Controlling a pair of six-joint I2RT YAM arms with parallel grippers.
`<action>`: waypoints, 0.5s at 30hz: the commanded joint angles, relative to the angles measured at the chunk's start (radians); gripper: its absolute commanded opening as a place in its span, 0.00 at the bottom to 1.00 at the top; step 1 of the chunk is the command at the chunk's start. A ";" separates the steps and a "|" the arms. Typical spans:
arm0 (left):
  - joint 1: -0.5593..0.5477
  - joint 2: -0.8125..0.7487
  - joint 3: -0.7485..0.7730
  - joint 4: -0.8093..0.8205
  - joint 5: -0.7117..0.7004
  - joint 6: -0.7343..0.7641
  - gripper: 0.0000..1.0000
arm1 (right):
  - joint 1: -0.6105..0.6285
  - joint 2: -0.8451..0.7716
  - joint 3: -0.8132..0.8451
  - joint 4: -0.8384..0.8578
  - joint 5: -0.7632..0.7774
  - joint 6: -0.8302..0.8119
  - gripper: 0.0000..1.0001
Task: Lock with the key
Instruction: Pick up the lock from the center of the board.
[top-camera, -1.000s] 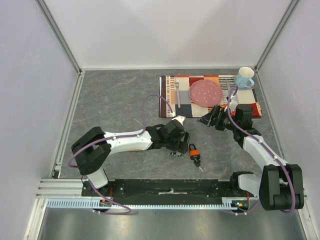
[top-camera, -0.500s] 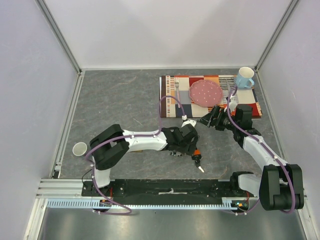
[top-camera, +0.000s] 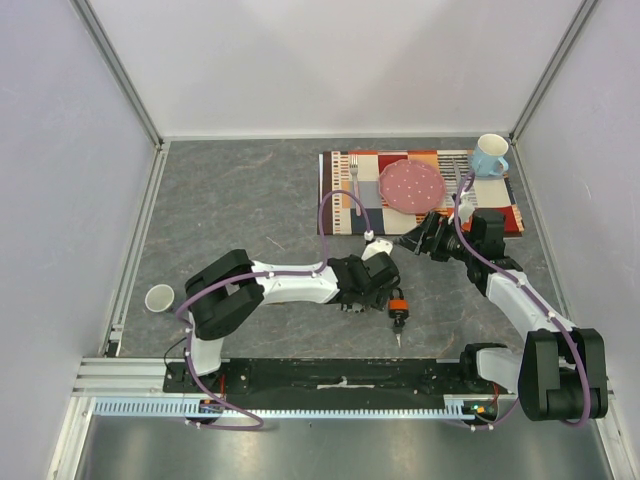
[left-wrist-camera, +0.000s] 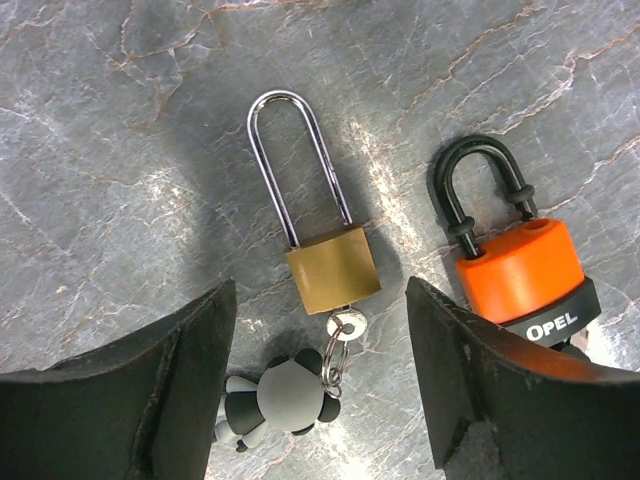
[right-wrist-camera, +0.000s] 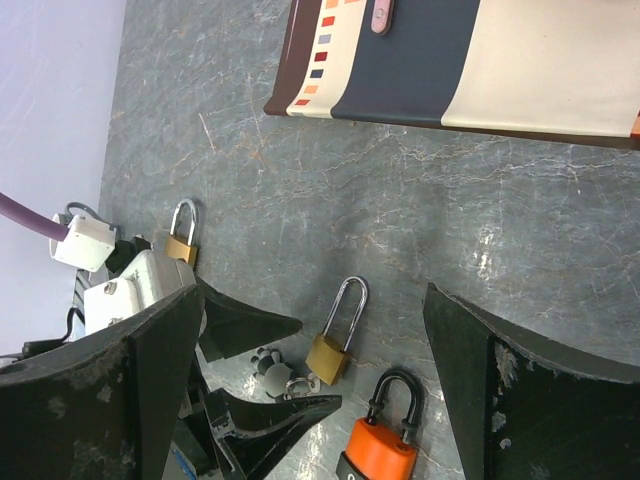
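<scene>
A brass padlock (left-wrist-camera: 333, 270) with a long steel shackle lies flat on the grey table. A key (left-wrist-camera: 347, 322) sits in its keyhole, with a ring and a grey panda charm (left-wrist-camera: 290, 395) attached. My left gripper (left-wrist-camera: 320, 310) hovers just above, open, one finger on each side of the key and charm, touching neither. In the right wrist view the same padlock (right-wrist-camera: 335, 345) lies between the left gripper's fingers (right-wrist-camera: 250, 325). My right gripper (right-wrist-camera: 315, 300) is open and empty, raised behind the locks (top-camera: 415, 240).
An orange padlock (left-wrist-camera: 515, 265) lies right beside the left gripper's right finger. A smaller brass padlock (right-wrist-camera: 180, 240) lies further left. A placemat (top-camera: 495, 215) holds a pink plate (top-camera: 411, 185), fork (top-camera: 353, 180) and blue mug (top-camera: 489, 155). A white cup (top-camera: 159, 297) stands at the left.
My left arm has reached to the right, over the padlocks, and its jaws have narrowed a little. The orange padlock has shifted slightly right. The right arm has not moved.
</scene>
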 joint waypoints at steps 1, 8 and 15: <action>-0.002 0.004 0.003 -0.005 -0.048 -0.013 0.70 | -0.003 -0.014 0.021 0.003 -0.009 -0.007 0.98; -0.001 0.072 0.076 -0.045 -0.022 -0.001 0.63 | -0.003 -0.013 0.023 0.003 -0.009 -0.011 0.98; -0.002 0.100 0.083 -0.048 -0.010 -0.002 0.58 | -0.003 -0.016 0.020 0.003 -0.009 -0.012 0.98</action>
